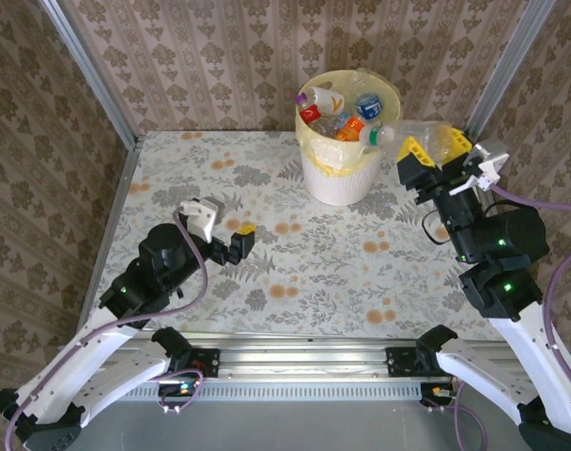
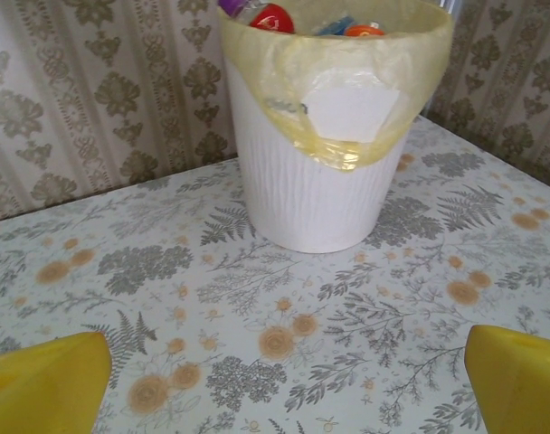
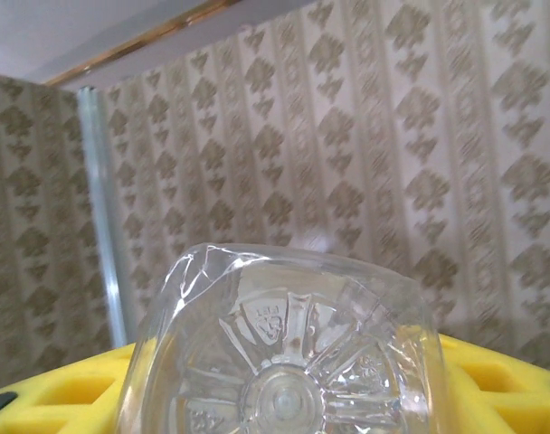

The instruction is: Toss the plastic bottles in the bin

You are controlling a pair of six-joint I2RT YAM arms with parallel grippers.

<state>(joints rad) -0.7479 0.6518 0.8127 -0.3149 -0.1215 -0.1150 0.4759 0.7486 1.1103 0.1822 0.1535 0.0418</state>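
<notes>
Now a clear bottle [image 1: 398, 133] is gripped by the right hand [image 1: 438, 146], neck over the rim of the bin [image 1: 337, 183] for dropping; the left hand [image 1: 237, 240] is spread wide open, empty.

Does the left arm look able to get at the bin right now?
Probably yes: the left gripper is open and faces the bin across the tabletop with nothing between, and the right gripper, holding a clear bottle, sits at the rim's right side.
</notes>
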